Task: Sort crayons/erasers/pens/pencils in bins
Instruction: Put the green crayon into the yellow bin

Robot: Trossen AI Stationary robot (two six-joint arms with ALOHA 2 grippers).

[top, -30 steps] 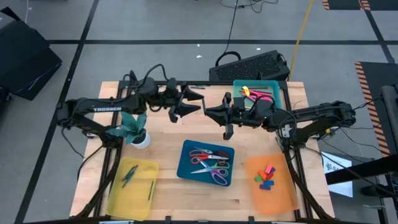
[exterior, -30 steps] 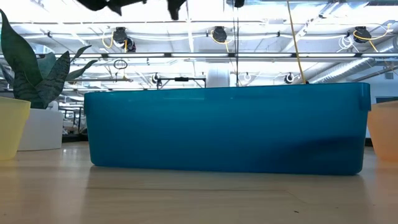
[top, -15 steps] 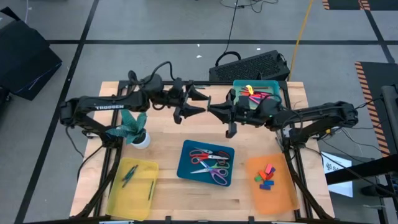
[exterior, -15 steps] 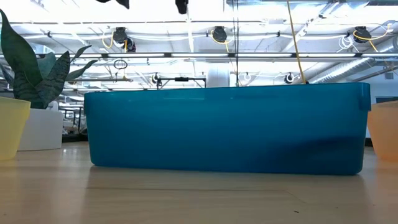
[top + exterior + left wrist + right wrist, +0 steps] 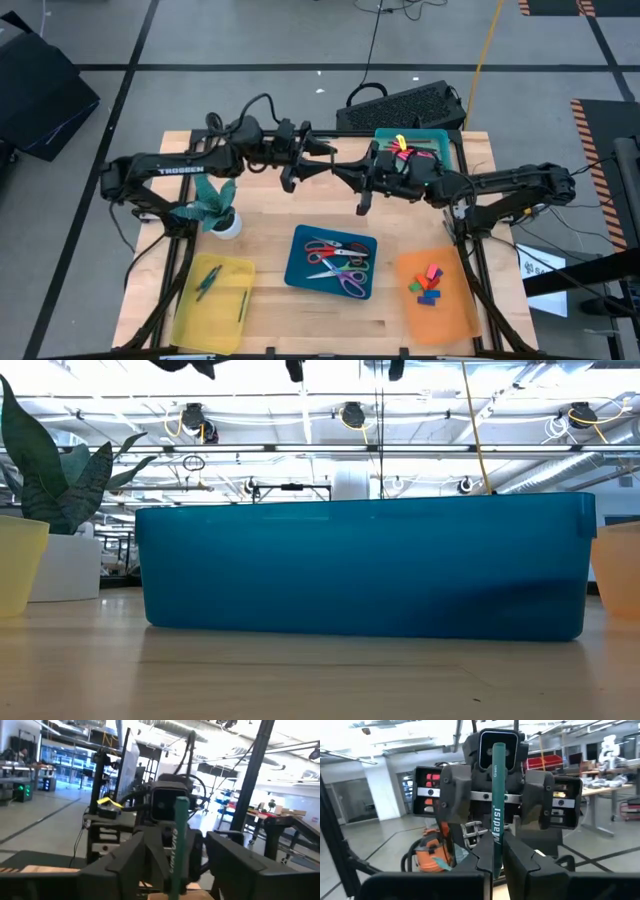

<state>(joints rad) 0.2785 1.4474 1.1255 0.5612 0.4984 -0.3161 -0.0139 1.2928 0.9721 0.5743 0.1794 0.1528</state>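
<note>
- seen from above, the left gripper (image 5: 318,160) and the right gripper (image 5: 345,175) meet nose to nose over the back middle of the wooden table (image 5: 270,215), raised well above it. this looks like a hand-over of one item from arm to arm.
- the item is a green marker (image 5: 496,800), a long thin stick with lettering down its side. in each wrist view it stands upright between that arm's own dark fingers, with the other arm's gripper facing the camera just behind it.
- in the right wrist view, the right gripper's fingers (image 5: 520,860) sit narrow and close against the marker's lower end, so it appears to be gripping it.
- in the left wrist view, the left gripper's fingers (image 5: 135,857) stand wider, one on each side of the marker; i cannot tell whether they press it.
- the teal bin (image 5: 440,140) at the back right already holds pink sticks.
- the erasers (image 5: 425,282) lie in the orange bin (image 5: 450,310) at the front right.
- the dark blue bin (image 5: 298,262) at the front middle holds scissors (image 5: 335,262).
- the yellow bin (image 5: 190,315) at the front left holds two thin dark items, a likely home for the marker.
</note>
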